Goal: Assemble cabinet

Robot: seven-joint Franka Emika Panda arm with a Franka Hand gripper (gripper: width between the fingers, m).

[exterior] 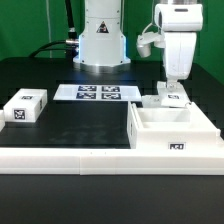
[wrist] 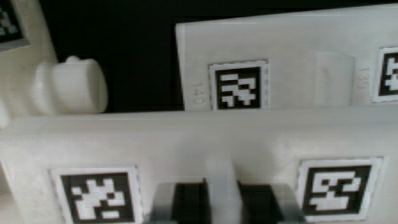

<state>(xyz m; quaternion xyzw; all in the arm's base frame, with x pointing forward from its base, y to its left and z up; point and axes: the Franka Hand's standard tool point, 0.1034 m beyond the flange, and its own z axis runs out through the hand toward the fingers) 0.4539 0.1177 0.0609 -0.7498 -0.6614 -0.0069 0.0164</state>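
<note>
The cabinet (exterior: pixel 172 130), a large open white box with a marker tag on its front, stands at the exterior view's right. My gripper (exterior: pixel 171 86) hangs straight down over its far edge. In the wrist view my gripper (wrist: pixel 222 198) has its two black fingers (wrist: pixel 185 206) closed on a thin white rib of a white tagged block (wrist: pixel 196 150), which carries two tags. The same block shows under the fingers in the exterior view (exterior: pixel 168 99). Beyond it stand another white tagged block and a round white knob (wrist: pixel 68 85).
A second white tagged block (exterior: pixel 25 106) lies at the exterior view's left. The marker board (exterior: pixel 98 93) lies flat in front of the robot base. A long low white rail (exterior: pixel 90 156) runs along the front edge of the black mat.
</note>
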